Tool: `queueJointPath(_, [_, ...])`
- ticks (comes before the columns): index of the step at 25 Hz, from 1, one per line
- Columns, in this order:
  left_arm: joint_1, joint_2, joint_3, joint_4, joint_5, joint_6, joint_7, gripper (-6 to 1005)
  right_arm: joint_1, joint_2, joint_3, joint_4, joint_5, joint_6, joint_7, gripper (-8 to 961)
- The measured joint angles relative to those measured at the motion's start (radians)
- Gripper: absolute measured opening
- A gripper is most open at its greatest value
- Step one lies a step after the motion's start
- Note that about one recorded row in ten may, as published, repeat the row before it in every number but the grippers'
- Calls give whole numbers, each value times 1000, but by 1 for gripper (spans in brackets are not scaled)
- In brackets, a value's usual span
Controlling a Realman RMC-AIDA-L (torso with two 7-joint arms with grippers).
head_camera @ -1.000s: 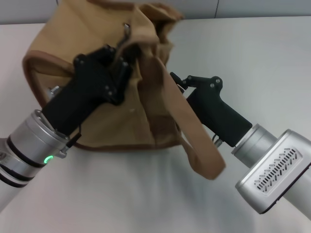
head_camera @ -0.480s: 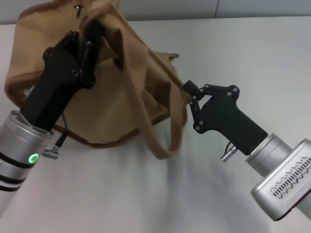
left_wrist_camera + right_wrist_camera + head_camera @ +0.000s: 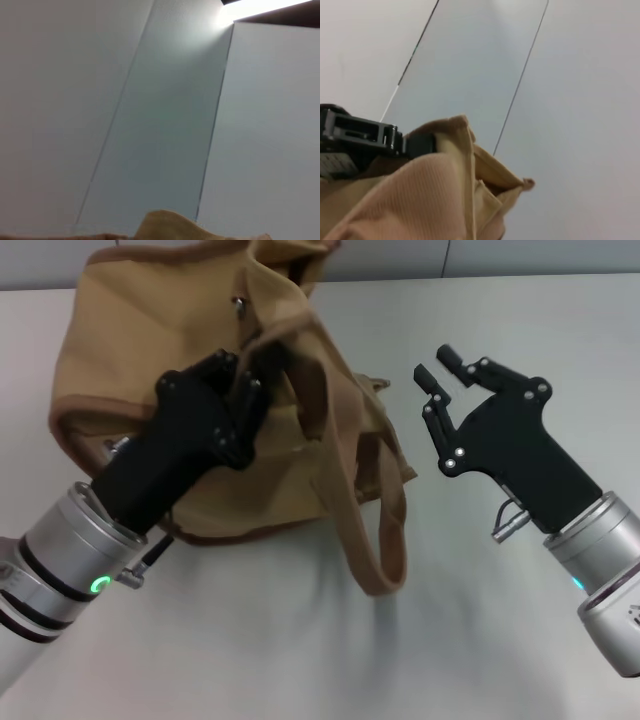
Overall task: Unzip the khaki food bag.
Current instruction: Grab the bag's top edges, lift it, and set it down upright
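The khaki food bag [image 3: 130,370] lies slumped on the white table at the upper left of the head view. One wide strap [image 3: 385,540] loops down toward the front. A small metal piece [image 3: 238,306] shows near the bag's top. My left gripper [image 3: 250,375] is shut on the fabric at the top of the bag, by the strap's root. My right gripper [image 3: 437,368] is open, off the bag's right end and apart from it. The right wrist view shows bag fabric [image 3: 445,190] and the left gripper's black body [image 3: 355,140]. The left wrist view shows a tan fold [image 3: 170,225] only at the bottom edge.
The white table [image 3: 300,660] spreads in front of and to the right of the bag. A grey wall [image 3: 520,255] runs along the table's far edge. Both wrist views look at pale wall panels [image 3: 165,110].
My right gripper has let go of the bag's right end, opened and lifted away to the right. My left gripper is nearly where it was, still holding the bag's top.
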Motion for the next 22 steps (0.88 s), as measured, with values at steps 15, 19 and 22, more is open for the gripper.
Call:
queueJointPath(15, [-31, 0, -4, 13, 98, -40, -6, 88, 67, 2, -33, -46, -124, 148, -31, 499])
queueJointPath(19, [-33, 0, -4, 13, 98, -40, -6, 88, 68, 2, -32, -35, -136, 152, -35, 500])
queueJointPath(22, [-39, 0, 0, 12, 98, -42, -6, 88, 72, 1, -28, -22, -137, 155, -36, 499])
